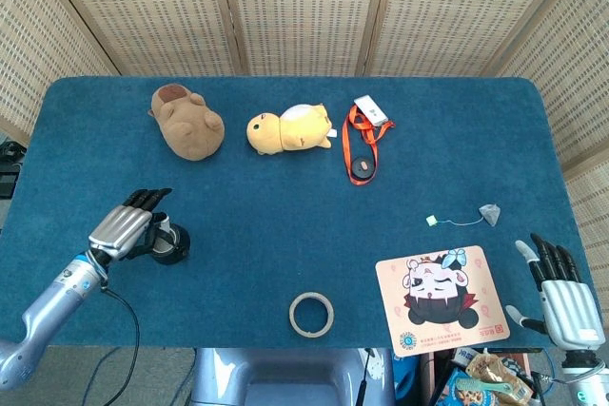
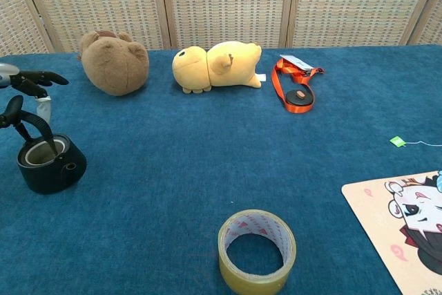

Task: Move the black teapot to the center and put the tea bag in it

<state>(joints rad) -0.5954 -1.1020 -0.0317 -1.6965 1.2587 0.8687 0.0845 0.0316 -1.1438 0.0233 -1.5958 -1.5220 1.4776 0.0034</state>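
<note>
The black teapot (image 1: 169, 245) (image 2: 50, 164) stands lidless near the table's left front, its wire handle raised. My left hand (image 1: 123, 228) (image 2: 25, 81) hovers just left of it with fingers partly closed, holding up the handle. The tea bag (image 1: 490, 211) lies far off at the right side, its string running to a green tag (image 1: 432, 221) (image 2: 397, 141). My right hand (image 1: 561, 297) is off the table's front right corner, fingers straight and empty, seen only in the head view.
A brown plush (image 1: 188, 121) (image 2: 114, 62), a yellow plush (image 1: 288, 128) (image 2: 215, 65) and an orange lanyard (image 1: 363, 145) (image 2: 295, 88) lie at the back. A tape roll (image 1: 312, 315) (image 2: 257, 251) and a cartoon mat (image 1: 440, 299) (image 2: 404, 226) sit at the front.
</note>
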